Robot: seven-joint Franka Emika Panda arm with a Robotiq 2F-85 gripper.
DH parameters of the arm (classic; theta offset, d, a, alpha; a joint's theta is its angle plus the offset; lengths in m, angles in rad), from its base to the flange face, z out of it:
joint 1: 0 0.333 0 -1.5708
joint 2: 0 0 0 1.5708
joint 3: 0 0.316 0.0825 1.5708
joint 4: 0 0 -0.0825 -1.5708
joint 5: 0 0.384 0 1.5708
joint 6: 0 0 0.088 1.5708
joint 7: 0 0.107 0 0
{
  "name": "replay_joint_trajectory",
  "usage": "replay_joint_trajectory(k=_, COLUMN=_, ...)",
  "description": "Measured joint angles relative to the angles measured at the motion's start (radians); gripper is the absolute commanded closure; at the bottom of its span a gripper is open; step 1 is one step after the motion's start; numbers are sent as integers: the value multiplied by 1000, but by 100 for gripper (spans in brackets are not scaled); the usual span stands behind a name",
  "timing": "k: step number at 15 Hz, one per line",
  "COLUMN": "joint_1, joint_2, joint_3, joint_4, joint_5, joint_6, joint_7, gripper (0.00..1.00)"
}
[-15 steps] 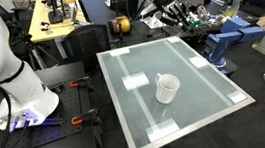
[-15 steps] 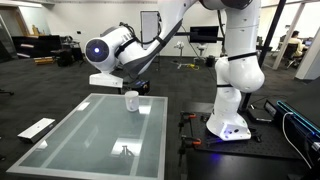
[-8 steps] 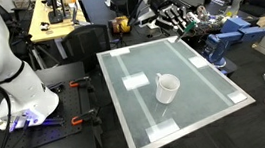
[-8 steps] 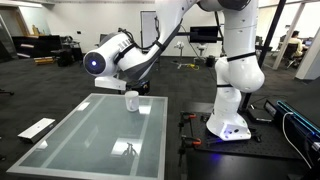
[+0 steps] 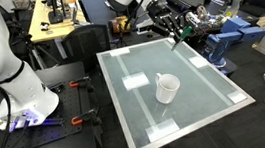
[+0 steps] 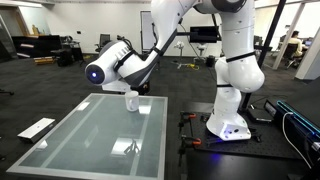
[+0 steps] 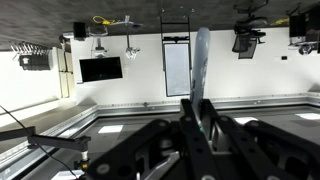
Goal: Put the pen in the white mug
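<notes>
The white, many-jointed robot arm (image 6: 238, 60) is rising from its base, arching overhead and bending down and forward. Its rounded white wrist section with a blue ring (image 6: 97, 72) is hanging low in an exterior view. The black two-fingered hand (image 5: 170, 26) is hovering in the air by the far edge of the glass worktop (image 5: 210, 87), tilted downward. In the wrist view its dark fingers (image 7: 188, 128) are pressing together on a thin greenish pen (image 7: 201, 60) — the pen is sticking out past the fingertips.
</notes>
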Motion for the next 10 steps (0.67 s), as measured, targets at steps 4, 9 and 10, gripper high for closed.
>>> replay_joint_trajectory(k=4, joint_1=-2, joint_2=37, joint_3=0, joint_4=4, joint_5=0, joint_6=-39, joint_7=-26, gripper=96)
replay_joint_trajectory(k=9, joint_1=-20, joint_2=87, joint_3=0, joint_4=16, joint_5=3, joint_6=-49, joint_7=-78, gripper=96)
replay_joint_trajectory(k=10, joint_1=-24, joint_2=97, joint_3=0, joint_4=19, joint_5=5, joint_6=-54, joint_7=-83, gripper=96)
